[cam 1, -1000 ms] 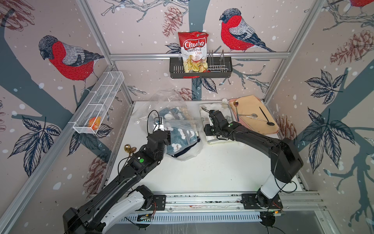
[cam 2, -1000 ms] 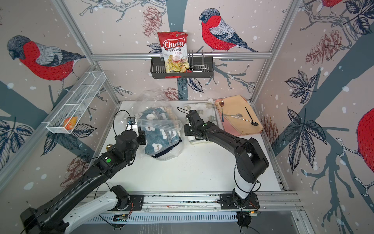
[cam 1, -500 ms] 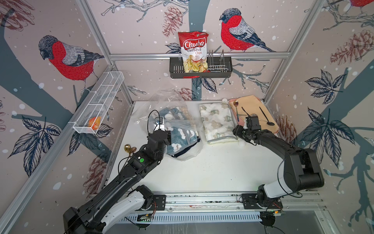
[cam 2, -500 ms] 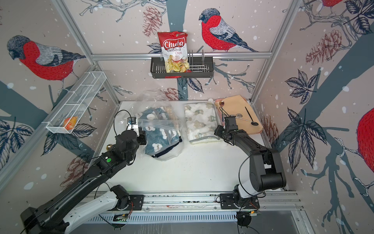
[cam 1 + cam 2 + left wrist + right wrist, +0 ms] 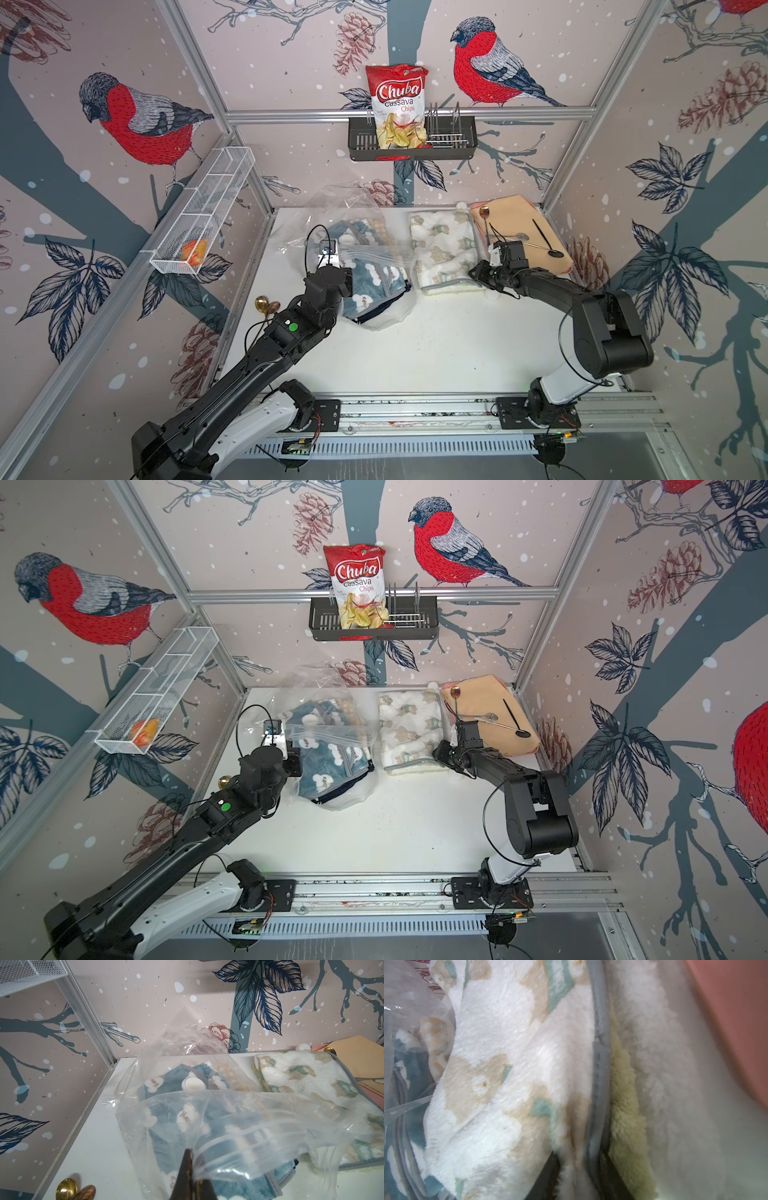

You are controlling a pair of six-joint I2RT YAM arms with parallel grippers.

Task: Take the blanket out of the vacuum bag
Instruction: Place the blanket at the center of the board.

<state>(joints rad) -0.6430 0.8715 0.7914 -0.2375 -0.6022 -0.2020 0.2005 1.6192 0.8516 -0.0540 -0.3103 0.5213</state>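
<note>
Holding the vacuum bag (image 5: 380,253) by its plastic edge, your left gripper (image 5: 190,1159) is pinching that film flat between closed jaws, lifting a flap over the contents. The bag is sitting at about 11 o'clock on the table (image 5: 415,353), with its round white valve cap (image 5: 192,1084) facing up. One cream blanket (image 5: 442,249) is already lying outside, at about 1 o'clock, just beside the bag and touching the peach board (image 5: 511,216) at 2 o'clock. Your right gripper (image 5: 579,1172) is working at that blanket's near right corner, its jaws standing either side of the grey hem (image 5: 600,1064). Whether they are clamping the cloth or only straddling it, you cannot tell from these views. A blue cloud-print blanket (image 5: 370,286) is lying inside the bag, with something orange-spotted behind it. Judging by that, you are partway through: one piece is out, and the blue one is waiting to be drawn clear.
</note>
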